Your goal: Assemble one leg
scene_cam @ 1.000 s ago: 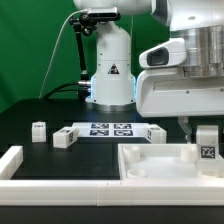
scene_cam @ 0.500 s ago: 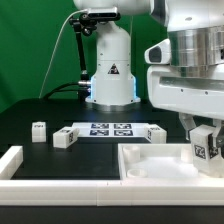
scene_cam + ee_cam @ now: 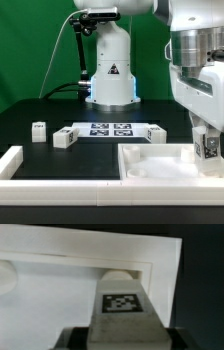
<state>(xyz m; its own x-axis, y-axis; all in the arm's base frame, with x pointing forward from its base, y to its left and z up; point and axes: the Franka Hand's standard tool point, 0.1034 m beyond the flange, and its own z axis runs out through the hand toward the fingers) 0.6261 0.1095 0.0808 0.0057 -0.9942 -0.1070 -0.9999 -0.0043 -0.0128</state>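
Note:
My gripper is shut on a white leg with a black-and-white tag on its face, at the exterior view's right. It holds the leg at the near right corner of the large white tray-like part. In the wrist view the leg stands between my two dark fingers, its tip close to the tray's raised corner rim. Two more legs stand on the black table at the exterior view's left.
The marker board lies on the table in front of the robot base. A long white rail runs along the front edge, its raised end at the exterior view's left.
My gripper has turned with the leg about its axis, so the leg's tag now shows less. The other parts have not moved.

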